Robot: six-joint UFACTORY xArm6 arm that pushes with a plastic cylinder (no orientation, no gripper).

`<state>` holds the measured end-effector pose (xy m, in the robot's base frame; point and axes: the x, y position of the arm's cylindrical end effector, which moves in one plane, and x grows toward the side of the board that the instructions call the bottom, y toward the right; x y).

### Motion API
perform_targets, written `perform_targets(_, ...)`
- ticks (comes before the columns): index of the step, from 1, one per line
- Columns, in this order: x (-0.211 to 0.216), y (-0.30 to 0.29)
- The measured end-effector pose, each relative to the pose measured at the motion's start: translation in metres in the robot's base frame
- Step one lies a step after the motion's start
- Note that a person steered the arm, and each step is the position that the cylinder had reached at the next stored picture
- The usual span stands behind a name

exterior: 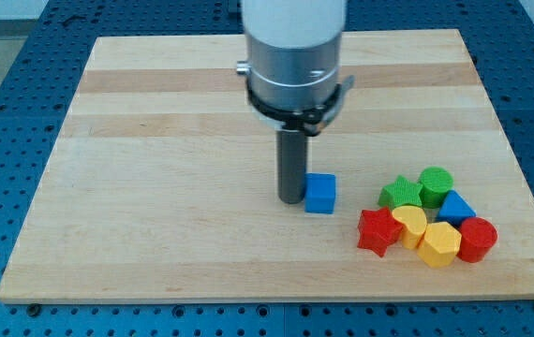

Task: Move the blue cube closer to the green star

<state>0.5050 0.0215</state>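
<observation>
Nearest us, at the view's lower right, sits a tight cluster: a yellow hexagonal block (439,244), a red star-shaped block (377,231), a red cylinder (478,239), a yellow heart-like block (410,223), a blue wedge (456,206), then the green star-shaped block (399,194) beside a green cylinder (435,185). Further in, the small blue cube (320,193) rests on the pale wooden board (155,140), well apart from the star. We carry no jaws, only a rod; my tip (292,199) appears to touch the cube's left side. We should push rightward, straight through its centre, slowly, stopping short of scattering the cluster.
</observation>
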Motion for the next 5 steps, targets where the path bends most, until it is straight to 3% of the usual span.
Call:
perform_targets(3,-0.022,-0.017)
perform_targets(5,0.002,-0.006)
